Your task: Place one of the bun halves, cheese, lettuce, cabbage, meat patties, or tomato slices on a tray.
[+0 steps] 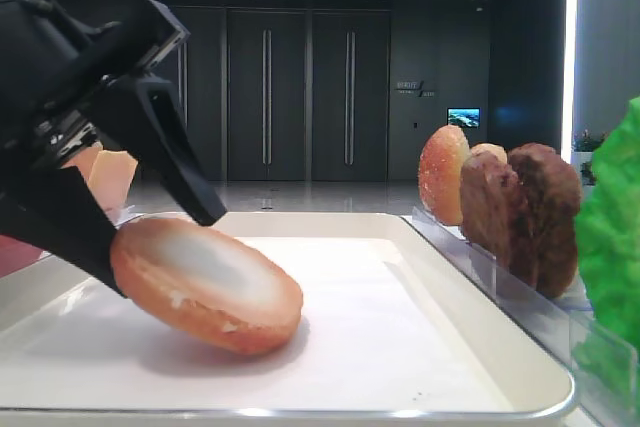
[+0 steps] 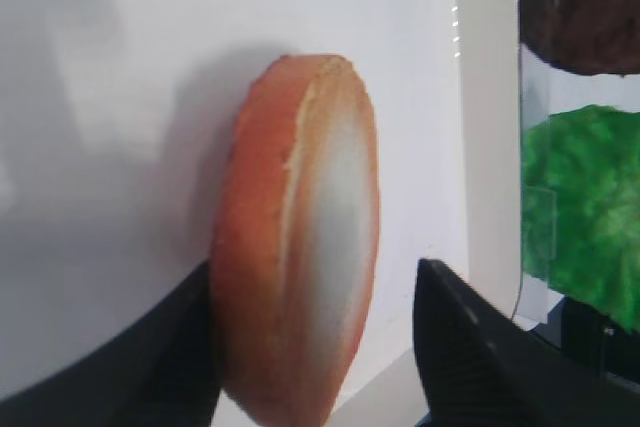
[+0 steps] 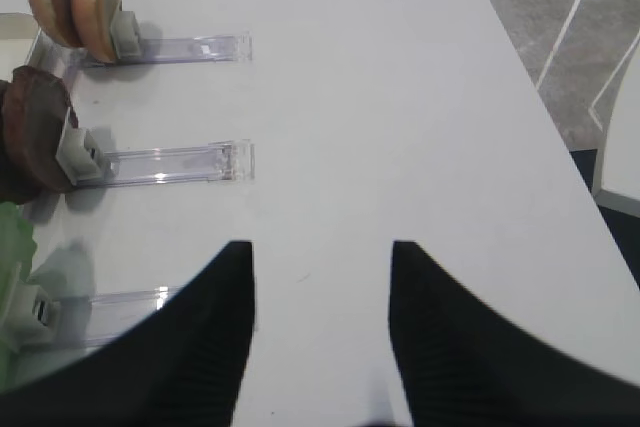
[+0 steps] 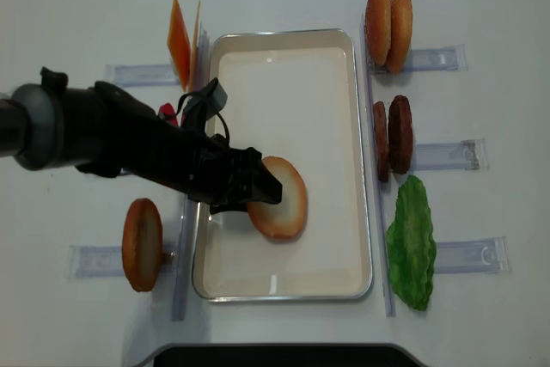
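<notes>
My left tool (image 4: 268, 188) is over the tray (image 4: 284, 277), its jaws spread wide to either side of the bun half (image 4: 279, 198). In the left wrist view a clear gap shows between the bun and the right finger (image 2: 470, 347); the other finger sits just beside the crust, and I cannot tell whether it touches. The bun half rests tilted on the tray liner, lower edge on the paper, pale cut face turned up and away from the tool.

My right tool (image 3: 320, 327) hangs over bare tabletop (image 3: 400, 97), jaws parted, nothing between them.

Right of the tray, clear racks (image 4: 443, 155) hold the lettuce leaf (image 4: 411, 242), then two meat patties (image 4: 392, 136) upright on edge, then two bun halves (image 4: 388, 27) farthest away. Left of the tray, one bun piece (image 4: 142, 243) stands on edge near the front, and the cheese slices (image 4: 180, 40) stand upright at the far end.
</notes>
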